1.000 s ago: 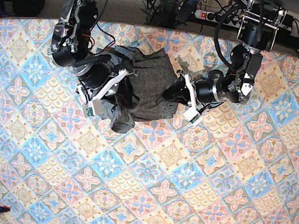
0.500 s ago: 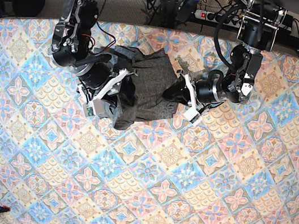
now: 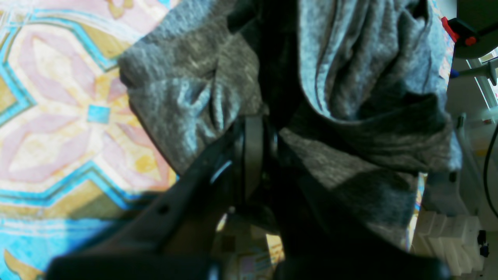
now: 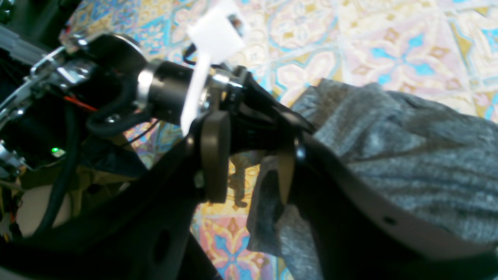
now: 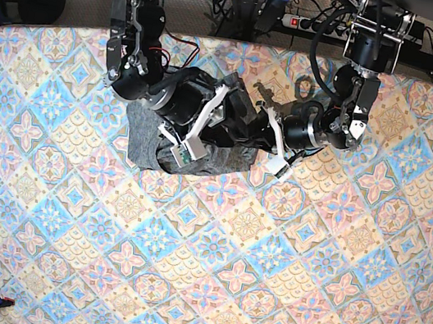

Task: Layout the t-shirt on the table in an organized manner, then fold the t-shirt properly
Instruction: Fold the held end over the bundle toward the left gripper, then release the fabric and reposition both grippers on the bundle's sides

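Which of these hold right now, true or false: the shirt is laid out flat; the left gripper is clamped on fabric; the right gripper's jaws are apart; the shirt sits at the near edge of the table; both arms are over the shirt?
1. The t-shirt is laid out flat. False: it is bunched and wrinkled in a heap.
2. The left gripper is clamped on fabric. True: its jaws are shut on a fold.
3. The right gripper has its jaws apart. True.
4. The shirt sits at the near edge of the table. False: it lies at the far edge, by the arm bases.
5. Both arms are over the shirt. True.
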{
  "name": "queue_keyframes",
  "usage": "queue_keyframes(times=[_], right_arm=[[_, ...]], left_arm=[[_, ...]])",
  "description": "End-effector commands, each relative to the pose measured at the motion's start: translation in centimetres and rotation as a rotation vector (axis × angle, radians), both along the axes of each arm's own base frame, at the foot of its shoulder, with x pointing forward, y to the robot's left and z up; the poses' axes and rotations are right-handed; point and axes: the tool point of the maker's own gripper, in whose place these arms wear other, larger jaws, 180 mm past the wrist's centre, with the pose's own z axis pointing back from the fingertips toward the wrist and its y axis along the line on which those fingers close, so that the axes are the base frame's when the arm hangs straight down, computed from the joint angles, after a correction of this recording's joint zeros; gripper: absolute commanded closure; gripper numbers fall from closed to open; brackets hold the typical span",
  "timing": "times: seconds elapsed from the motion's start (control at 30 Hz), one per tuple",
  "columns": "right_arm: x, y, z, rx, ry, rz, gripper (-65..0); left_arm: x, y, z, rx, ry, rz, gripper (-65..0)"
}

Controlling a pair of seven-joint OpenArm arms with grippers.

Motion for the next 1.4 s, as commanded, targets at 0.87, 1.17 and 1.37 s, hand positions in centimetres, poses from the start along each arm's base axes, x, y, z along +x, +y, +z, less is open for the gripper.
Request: queue_keyframes(times=[0.87, 1.17, 1.37], right_arm=[[4.3, -22.9, -5.7, -0.380, 0.063, -0.445, 0.0], [3.3, -25.5, -9.9, -0.476, 0.128, -0.482, 0.0], [3.0, -26.2, -11.0, -0.504, 0.137, -0.490, 0.0]], left_arm=[[-5.2, 6.3, 4.1, 0.504, -0.008, -0.211, 0.0], [-7.5, 3.8, 4.1, 0.536, -0.022, -0.370, 0.0], [-7.4, -0.8, 4.9, 0.421, -0.039, -0.355, 0.0]])
